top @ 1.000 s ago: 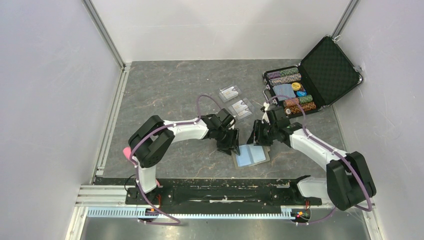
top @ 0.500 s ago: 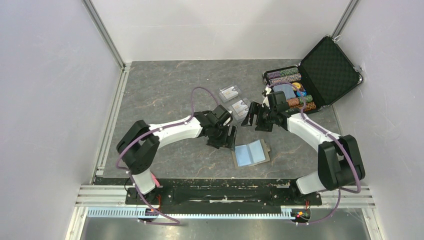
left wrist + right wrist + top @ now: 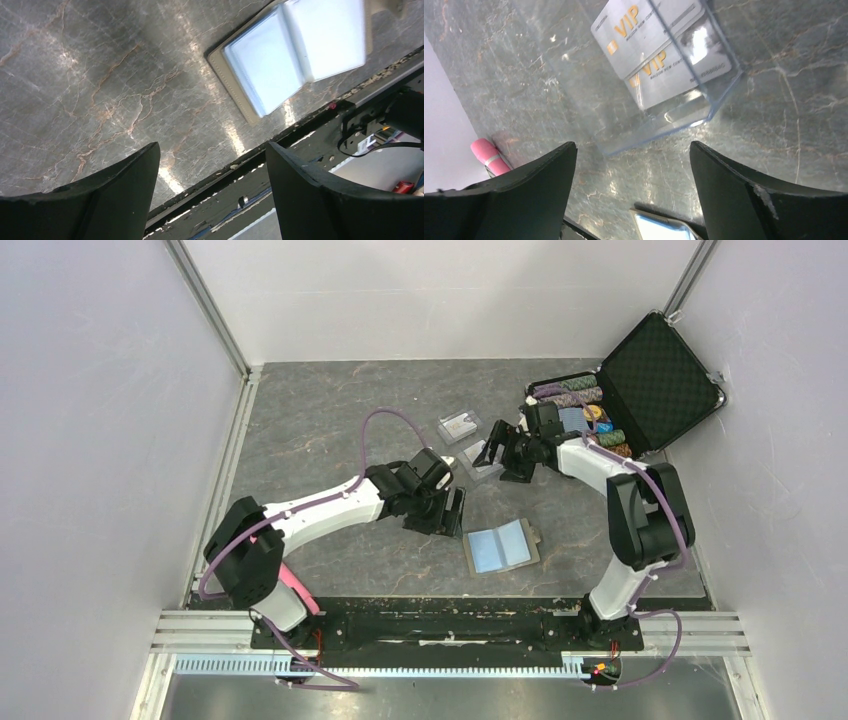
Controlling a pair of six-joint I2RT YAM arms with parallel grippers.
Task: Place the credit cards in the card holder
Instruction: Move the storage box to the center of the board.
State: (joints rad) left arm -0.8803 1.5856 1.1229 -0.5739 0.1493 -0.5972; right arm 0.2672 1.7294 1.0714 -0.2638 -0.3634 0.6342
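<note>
One card holder [image 3: 502,548] lies spread open and flat on the grey marbled table [image 3: 330,420], just below the middle of the top view, its pale blue pockets facing up. In the left wrist view it sits in the upper right of the frame.

Two clear plastic cases [image 3: 460,427] lie side by side above it, near the centre of the top view, each showing something whitish inside. The credit cards [image 3: 644,30] show best in the right wrist view. Two grey faces with gold "VIP" lettering overlap inside the nearer case, at the upper middle of the frame. This may be two stacked cards or one card doubled by the plastic, which the glare leaves unclear. No card is in the holder.

One black poker-chip case [image 3: 655,375] stands open at the upper right of the top view, with rows of chips in its tray.

The left gripper [image 3: 452,512] hangs just left of the card holder. In its wrist view its fingers [image 3: 110,195] are spread wide over bare table, and it holds and touches nothing.

The right gripper [image 3: 490,452] is at the right edge of the nearer clear case. Its fingers [image 3: 744,200] are likewise spread wide, with nothing clamped between them. The case lies just beyond the tips.
</note>
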